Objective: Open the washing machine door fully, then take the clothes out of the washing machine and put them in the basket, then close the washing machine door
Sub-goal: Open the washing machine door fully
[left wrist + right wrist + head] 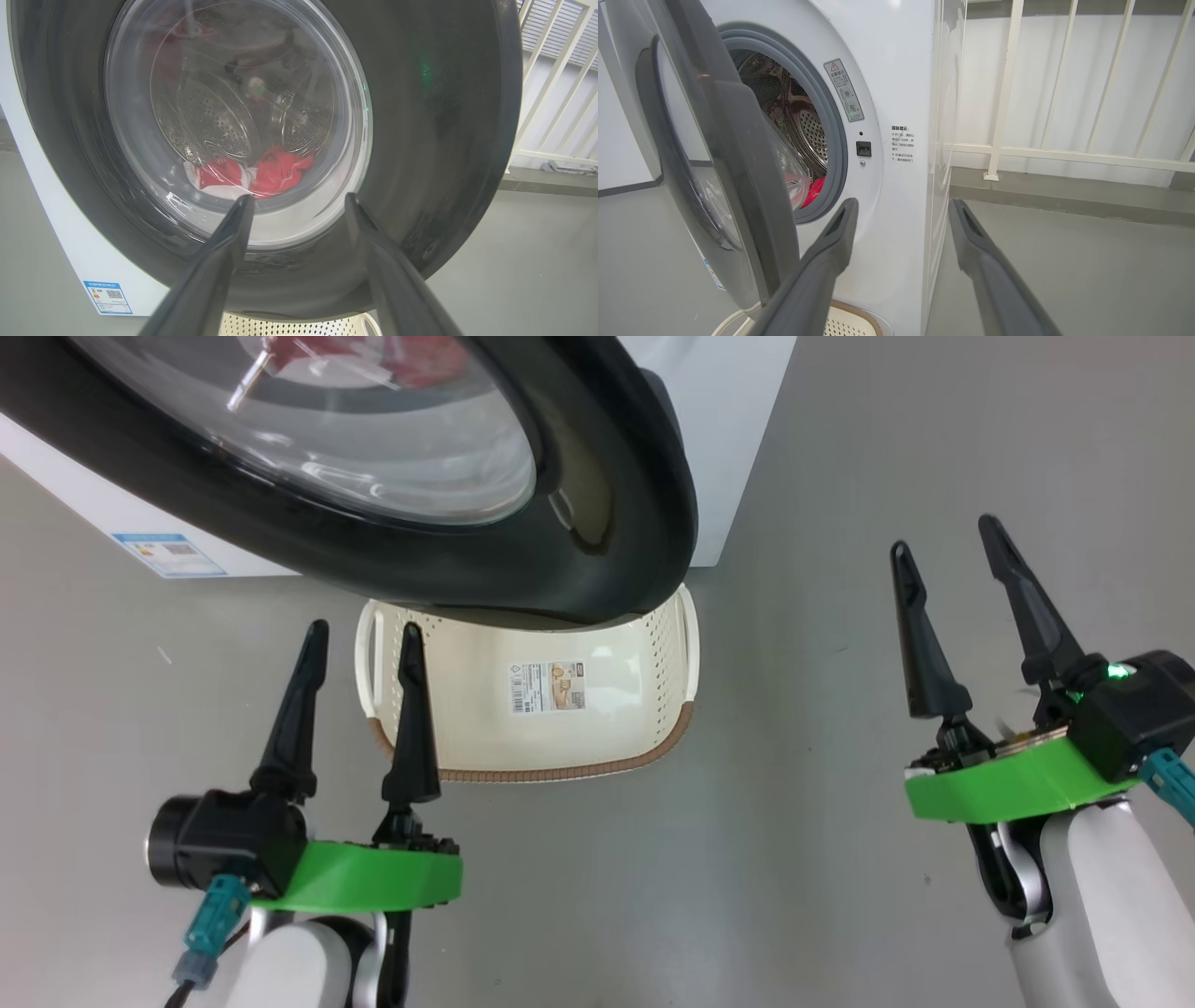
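The left pincer (365, 628) hangs low over the grey floor (794, 784), its two dark fingers spread apart and gripping nothing. The right pincer (943, 534), well off to its right, is spread just as wide and is also free. Just ahead of the left pincer's fingertips sits the basket (560, 771), a paper label showing on its bottom; from the right pincer it lies off to the left. Above the basket's far edge, straight ahead of the left pincer, the washing machine door (607, 523) stands partly open, its free edge toward the right pincer. Beyond its glass the clothes (275, 172) lie red and white at the bottom of the drum. The washing machine (901, 84) stands ahead and left of the right pincer, with a white railing (1004, 93) farther off to the right.
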Available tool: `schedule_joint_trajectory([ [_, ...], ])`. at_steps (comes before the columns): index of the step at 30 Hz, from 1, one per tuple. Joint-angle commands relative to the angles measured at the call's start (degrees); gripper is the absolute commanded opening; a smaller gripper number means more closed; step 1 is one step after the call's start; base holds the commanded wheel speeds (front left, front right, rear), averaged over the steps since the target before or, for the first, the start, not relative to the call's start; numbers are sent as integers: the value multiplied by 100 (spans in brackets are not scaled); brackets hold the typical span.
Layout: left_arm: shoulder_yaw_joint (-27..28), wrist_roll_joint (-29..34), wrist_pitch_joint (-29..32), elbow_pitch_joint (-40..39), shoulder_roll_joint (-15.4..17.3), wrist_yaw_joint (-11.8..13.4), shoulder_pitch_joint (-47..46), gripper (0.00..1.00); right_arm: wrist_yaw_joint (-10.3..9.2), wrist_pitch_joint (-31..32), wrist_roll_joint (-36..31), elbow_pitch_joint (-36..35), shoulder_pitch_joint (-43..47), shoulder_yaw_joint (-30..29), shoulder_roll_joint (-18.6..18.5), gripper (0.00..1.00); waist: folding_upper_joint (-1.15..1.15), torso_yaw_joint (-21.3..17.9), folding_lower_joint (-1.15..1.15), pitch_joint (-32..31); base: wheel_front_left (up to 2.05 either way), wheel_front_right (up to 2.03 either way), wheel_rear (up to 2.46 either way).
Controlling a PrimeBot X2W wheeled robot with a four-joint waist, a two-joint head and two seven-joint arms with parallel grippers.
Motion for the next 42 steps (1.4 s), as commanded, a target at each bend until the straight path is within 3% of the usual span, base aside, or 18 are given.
schedule_joint_trajectory([
  [1, 200, 93, -52, -149, 67, -23, 61, 100, 26, -33, 51, -208, 145, 146, 36, 100, 0, -5, 0, -5, 0, 0, 0],
  [22, 224, 74, -52, -128, 67, -29, 137, 100, 26, -33, 283, -251, 349, 190, 38, 100, 0, -10, 0, -55, 0, 0, 0],
  [25, 207, 60, -52, -117, 67, -30, 138, 100, 26, -34, 342, -212, 299, 208, 38, 13, 0, 6, 0, -65, 0, 0, 0],
  [26, 201, 55, -52, -115, 67, -30, 138, 100, 26, -34, 358, -192, 272, 214, 38, 0, 0, 13, 0, -68, 0, 0, 0],
  [32, 157, 41, -52, -109, 67, -35, 132, 100, 26, -34, 902, 37, -17, 297, 38, 0, 0, 69, 0, -66, 0, 0, 0],
  [42, 37, -1, -52, -87, 67, -23, 127, 100, 26, 384, 3201, 677, -825, 588, 38, 0, 0, 236, 0, -31, 0, 0, 0],
])
